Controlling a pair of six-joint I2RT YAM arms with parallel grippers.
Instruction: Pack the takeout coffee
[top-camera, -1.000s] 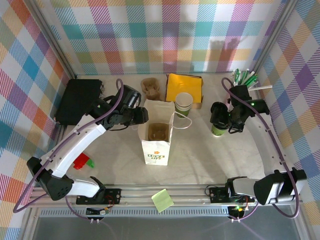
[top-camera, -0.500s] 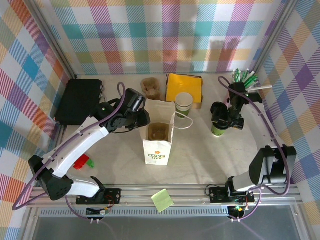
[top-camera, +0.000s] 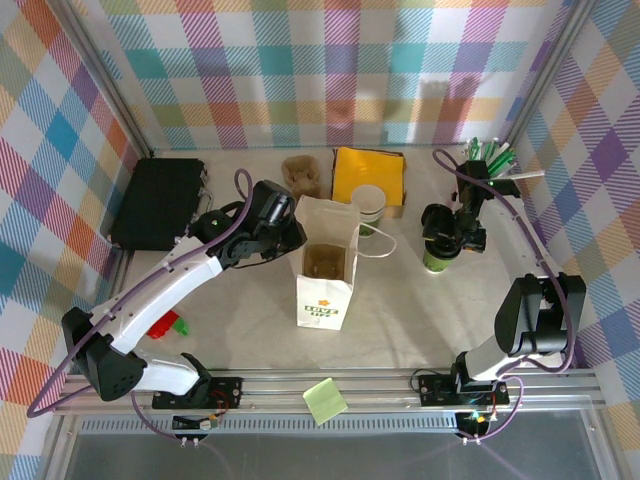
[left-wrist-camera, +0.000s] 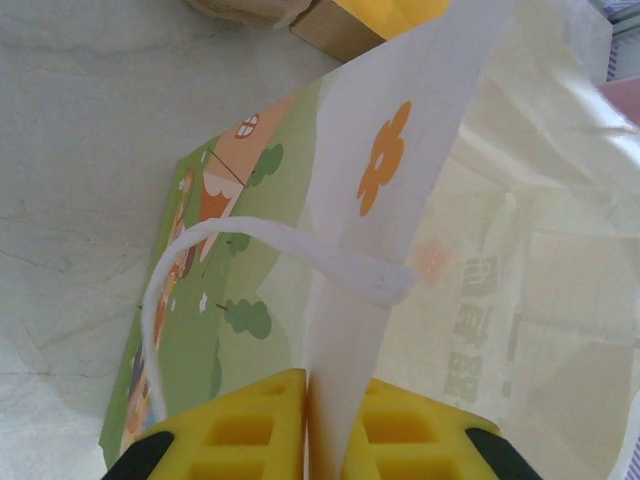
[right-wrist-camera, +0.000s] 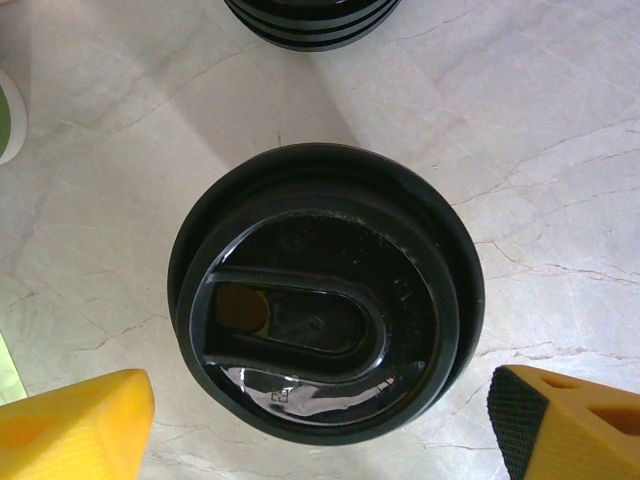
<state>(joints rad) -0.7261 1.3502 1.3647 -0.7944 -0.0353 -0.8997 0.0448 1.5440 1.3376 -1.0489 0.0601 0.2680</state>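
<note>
White paper carrier bag (top-camera: 323, 285), orange flower printed on its side, has slid a little rightward, toward the coffee, over the last second. My left fingers (left-wrist-camera: 262, 430) did the dragging and are pinched shut on its rim. I judge that shortens the carry and holds the mouth open. Well right of the bag, the small green-banded white paper cup (top-camera: 436, 262) stands upright with its black lid (right-wrist-camera: 320, 300) seated. My right fingers (right-wrist-camera: 70, 420) straddle it wide open, not touching.

The left gripper (top-camera: 291, 236) sits at the rim of the bag (top-camera: 322, 292), and the right gripper (top-camera: 440, 246) hangs over a lidded cup (top-camera: 436, 264).
</note>
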